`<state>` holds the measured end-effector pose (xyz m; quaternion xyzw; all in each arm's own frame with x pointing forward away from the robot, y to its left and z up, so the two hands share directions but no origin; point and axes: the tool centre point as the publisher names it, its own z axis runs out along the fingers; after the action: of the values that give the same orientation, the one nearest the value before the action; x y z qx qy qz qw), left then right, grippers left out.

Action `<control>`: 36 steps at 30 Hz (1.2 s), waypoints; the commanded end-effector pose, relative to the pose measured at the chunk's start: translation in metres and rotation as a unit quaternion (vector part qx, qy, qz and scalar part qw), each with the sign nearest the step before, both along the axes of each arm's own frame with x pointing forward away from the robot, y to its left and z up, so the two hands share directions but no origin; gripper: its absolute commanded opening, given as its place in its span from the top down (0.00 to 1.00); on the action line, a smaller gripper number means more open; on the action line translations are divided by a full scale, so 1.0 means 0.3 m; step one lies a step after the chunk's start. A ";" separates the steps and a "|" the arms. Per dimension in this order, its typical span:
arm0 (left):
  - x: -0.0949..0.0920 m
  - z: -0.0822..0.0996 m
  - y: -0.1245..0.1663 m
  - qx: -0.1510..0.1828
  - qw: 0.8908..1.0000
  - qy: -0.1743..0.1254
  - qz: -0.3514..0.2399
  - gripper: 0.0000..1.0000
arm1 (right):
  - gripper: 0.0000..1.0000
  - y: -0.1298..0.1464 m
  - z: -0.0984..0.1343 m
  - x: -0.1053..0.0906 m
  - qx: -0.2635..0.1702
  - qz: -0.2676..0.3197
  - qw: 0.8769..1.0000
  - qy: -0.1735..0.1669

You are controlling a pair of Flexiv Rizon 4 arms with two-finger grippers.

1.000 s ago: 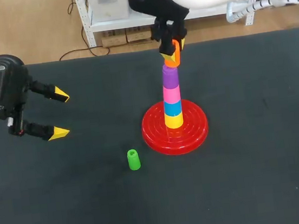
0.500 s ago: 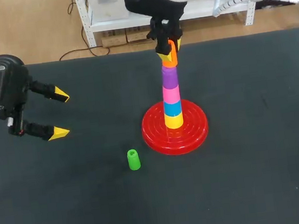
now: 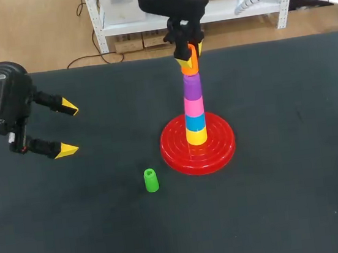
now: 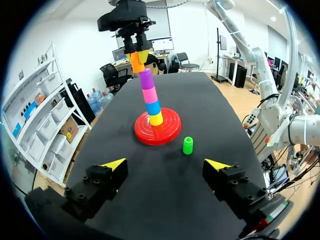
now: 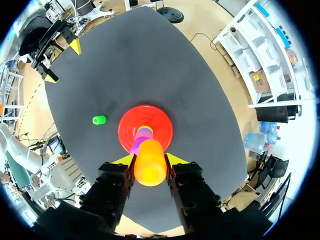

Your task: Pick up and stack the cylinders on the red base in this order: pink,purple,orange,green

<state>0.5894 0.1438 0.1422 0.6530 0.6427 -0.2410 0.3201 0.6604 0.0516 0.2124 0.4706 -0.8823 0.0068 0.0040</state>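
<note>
On the red base (image 3: 179, 156) stands a stack of yellow, blue, pink and purple cylinders, the purple one (image 3: 192, 86) on top. Just above the purple one hangs the orange cylinder (image 3: 190, 63), with my right gripper (image 3: 188, 53) shut on it. From the right wrist, the orange cylinder (image 5: 150, 161) sits between the yellow fingertips, over the stack and the red base (image 5: 160, 122). The green cylinder (image 3: 151, 180) stands upright on the mat, front left of the base. My left gripper (image 3: 67, 128) stays open and empty far to the left; its wrist view shows the green cylinder (image 4: 188, 145) ahead.
The dark mat (image 3: 289, 198) covers the whole table. Only the base, the stack and the green cylinder rest on it.
My right gripper has shifted slightly left with the orange cylinder, which now hangs straighter over the purple one. The left arm has not moved.
</note>
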 end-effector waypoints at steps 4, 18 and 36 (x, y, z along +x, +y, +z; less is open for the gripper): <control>0.004 -0.004 0.001 -0.001 1.000 0.000 -0.001 0.00 | 1.00 -0.012 -0.014 -0.015 0.000 0.001 1.000 0.004; 0.004 -0.004 0.001 -0.001 1.000 0.000 -0.001 0.00 | 1.00 -0.026 -0.002 -0.028 0.011 0.002 1.000 0.006; 0.004 -0.004 0.001 -0.001 1.000 0.000 -0.001 0.00 | 1.00 -0.002 -0.020 -0.043 0.008 0.018 1.000 0.013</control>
<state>0.5894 0.1438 0.1422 0.6530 0.6427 -0.2410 0.3201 0.6491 0.0512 0.2099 0.4867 -0.8734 -0.0069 0.0133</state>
